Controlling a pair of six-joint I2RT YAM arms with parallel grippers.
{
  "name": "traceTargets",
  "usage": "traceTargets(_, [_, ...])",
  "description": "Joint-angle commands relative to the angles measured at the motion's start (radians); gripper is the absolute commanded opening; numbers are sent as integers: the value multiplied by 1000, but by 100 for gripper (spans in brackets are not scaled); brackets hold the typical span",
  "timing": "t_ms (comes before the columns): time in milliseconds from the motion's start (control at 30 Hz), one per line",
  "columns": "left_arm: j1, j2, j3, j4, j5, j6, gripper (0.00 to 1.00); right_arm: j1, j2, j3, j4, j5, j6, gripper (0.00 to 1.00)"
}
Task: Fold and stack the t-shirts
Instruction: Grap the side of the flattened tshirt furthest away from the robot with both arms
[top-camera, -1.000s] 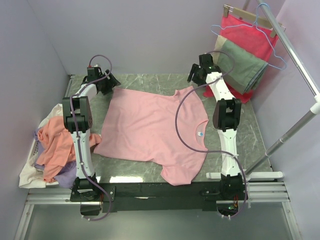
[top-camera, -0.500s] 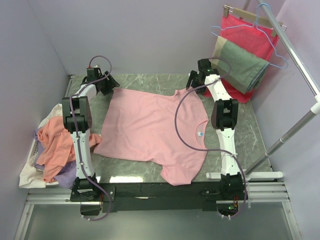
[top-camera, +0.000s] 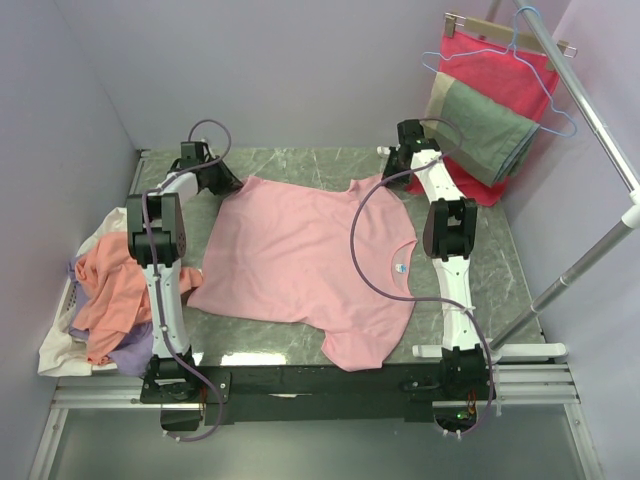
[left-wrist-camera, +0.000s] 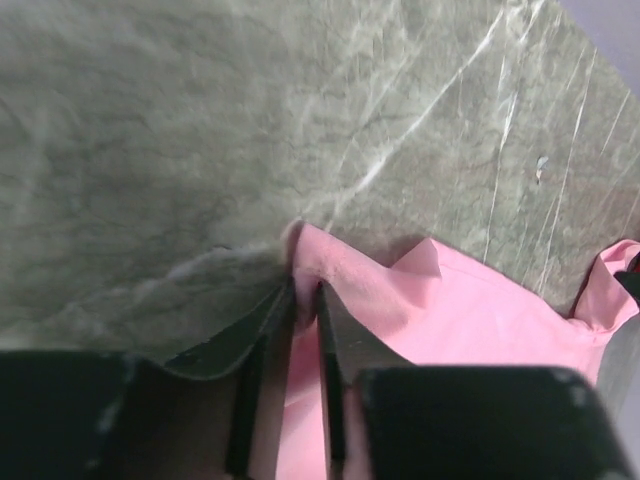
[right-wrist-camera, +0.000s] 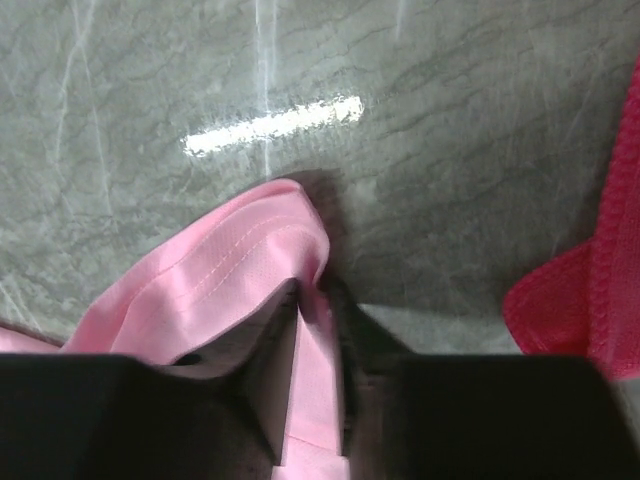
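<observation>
A light pink t-shirt (top-camera: 300, 260) lies spread flat on the marble table (top-camera: 300, 160), collar toward the right arm. My left gripper (top-camera: 234, 183) is at its far left corner. In the left wrist view this gripper (left-wrist-camera: 305, 292) is shut on the corner of the pink cloth (left-wrist-camera: 460, 310). My right gripper (top-camera: 392, 170) is at the far sleeve. In the right wrist view it (right-wrist-camera: 320, 290) is shut on the sleeve hem (right-wrist-camera: 220, 280). More t-shirts, salmon-orange (top-camera: 110, 290), white (top-camera: 60, 350) and lilac (top-camera: 135, 352), lie heaped at the left edge.
A red cloth (top-camera: 495, 70) on a brown clip hanger and a grey-green cloth (top-camera: 485, 125) on a blue hanger hang at the back right, close behind the right arm. A metal rail (top-camera: 590, 120) slants down the right side. Walls enclose the left and back.
Both grippers have gone from open to shut on the pink t-shirt, the left on the far corner, the right on the far sleeve. Both wrists dropped slightly toward the cloth.
</observation>
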Motion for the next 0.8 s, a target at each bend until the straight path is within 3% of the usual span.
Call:
traceTargets(0, [-21, 45, -15, -130, -16, 42, 19, -5, -8, -17, 11, 3, -4, 16])
traceTargets(133, [-20, 55, 38, -148, -30, 51, 1, -5, -50, -69, 58, -4, -1, 0])
traceTargets(367, [-17, -2, 61, -124, -85, 56, 1, -5, -146, -150, 149, -1, -18, 0])
traceTargets(767, [-12, -312, -232, 103, -284, 54, 1, 2, -410, -373, 224, 81, -50, 0])
